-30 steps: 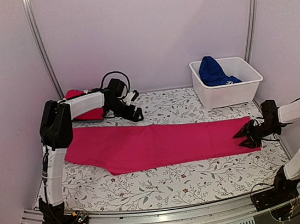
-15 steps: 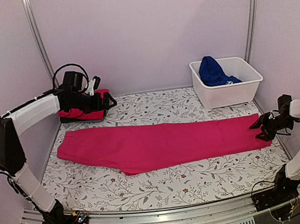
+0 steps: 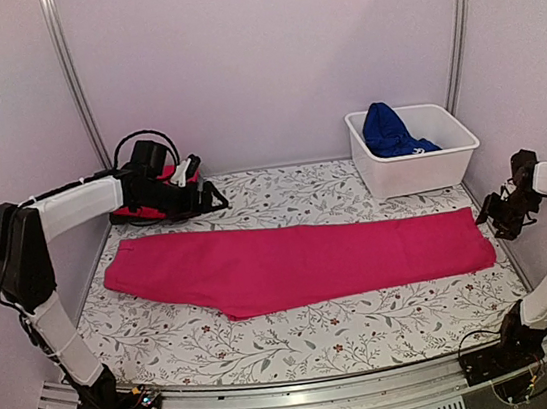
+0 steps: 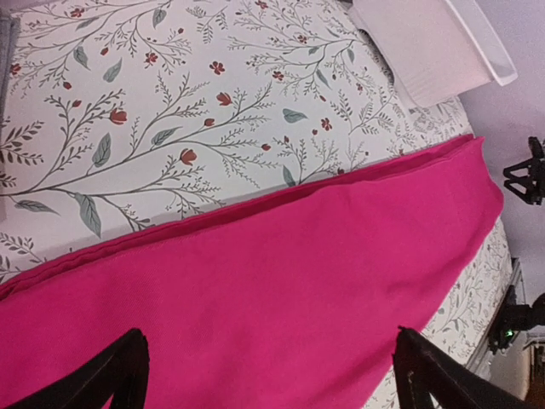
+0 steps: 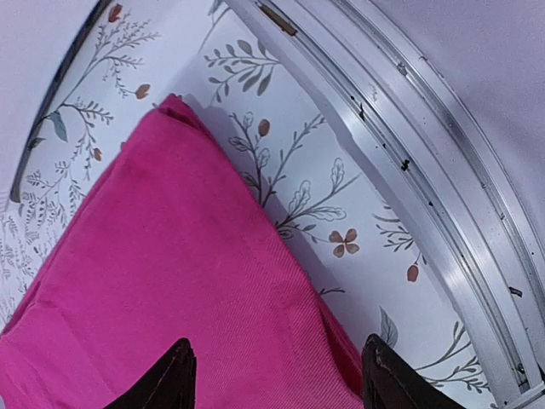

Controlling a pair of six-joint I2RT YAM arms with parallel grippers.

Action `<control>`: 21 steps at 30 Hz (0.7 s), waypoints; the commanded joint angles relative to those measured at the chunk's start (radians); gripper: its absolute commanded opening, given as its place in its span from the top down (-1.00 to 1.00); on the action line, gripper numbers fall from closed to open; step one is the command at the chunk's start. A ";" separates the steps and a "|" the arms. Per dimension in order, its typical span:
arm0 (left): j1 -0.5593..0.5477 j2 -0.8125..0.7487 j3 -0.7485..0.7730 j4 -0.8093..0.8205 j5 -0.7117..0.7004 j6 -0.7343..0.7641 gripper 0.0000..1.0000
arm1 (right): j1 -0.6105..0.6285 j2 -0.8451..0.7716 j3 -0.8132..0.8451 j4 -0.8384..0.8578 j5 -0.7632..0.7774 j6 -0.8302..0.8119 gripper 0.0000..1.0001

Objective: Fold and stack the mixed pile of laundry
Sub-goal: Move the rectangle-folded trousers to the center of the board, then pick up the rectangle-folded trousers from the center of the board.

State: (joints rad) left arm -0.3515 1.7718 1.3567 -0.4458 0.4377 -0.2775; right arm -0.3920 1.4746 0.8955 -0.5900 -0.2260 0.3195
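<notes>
The magenta-pink garment (image 3: pixel 291 263) lies flat in a long band across the floral cloth. My left gripper (image 3: pixel 214 200) hovers open at the back left, just beyond the garment's far edge, beside the red tee (image 3: pixel 132 214), which my arm partly hides. In the left wrist view the left gripper (image 4: pixel 268 336) is wide open above the pink garment (image 4: pixel 255 290), holding nothing. My right gripper (image 3: pixel 495 219) hangs open just past the garment's right end. In the right wrist view the right gripper (image 5: pixel 279 345) is empty above the garment's corner (image 5: pixel 170 273). The royal blue garment (image 3: pixel 385 129) sits bunched in the tub.
A white plastic tub (image 3: pixel 420 170) stands at the back right on the floral cloth (image 3: pixel 322 339). A metal rail (image 5: pixel 409 170) borders the table's right edge close to my right gripper. Walls close in on the left, back and right.
My right gripper has let go of the garment's right end, opened wider and drawn back to the right. My left arm has swung out to the left, its gripper staying near the red tee.
</notes>
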 commanded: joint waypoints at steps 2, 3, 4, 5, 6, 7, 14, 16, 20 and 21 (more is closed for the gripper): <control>-0.007 0.020 0.026 0.002 0.001 0.032 -0.99 | -0.001 0.089 0.015 -0.029 0.073 -0.072 -0.28; -0.007 0.023 0.025 0.001 -0.004 0.036 -0.99 | 0.001 0.110 0.017 -0.027 0.069 -0.078 -0.28; -0.005 0.025 0.027 -0.001 -0.008 0.036 -0.99 | 0.006 0.133 0.019 -0.027 0.075 -0.077 -0.28; -0.005 0.026 0.029 -0.001 -0.008 0.037 -0.99 | 0.015 0.148 0.021 -0.027 0.088 -0.076 -0.28; -0.006 0.028 0.029 -0.001 -0.008 0.038 -0.99 | 0.028 0.167 0.023 -0.028 0.090 -0.076 -0.28; -0.006 0.030 0.030 -0.001 -0.006 0.039 -0.99 | 0.042 0.182 0.023 -0.028 0.083 -0.076 -0.27; -0.002 0.049 0.049 -0.008 -0.024 0.052 -0.99 | 0.172 0.286 0.008 -0.025 0.081 -0.072 -0.04; -0.001 0.054 0.055 -0.010 -0.034 0.056 -0.99 | 0.176 0.306 0.002 -0.022 0.055 -0.071 0.16; 0.001 0.071 0.071 -0.022 -0.042 0.067 -0.99 | 0.175 0.326 0.011 -0.030 0.011 -0.073 0.95; 0.002 0.075 0.076 -0.027 -0.042 0.068 -0.99 | 0.174 0.303 0.022 -0.038 0.006 -0.071 1.00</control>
State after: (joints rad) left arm -0.3511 1.8259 1.3937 -0.4538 0.4095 -0.2333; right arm -0.2317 1.7191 0.9539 -0.5724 -0.1406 0.2417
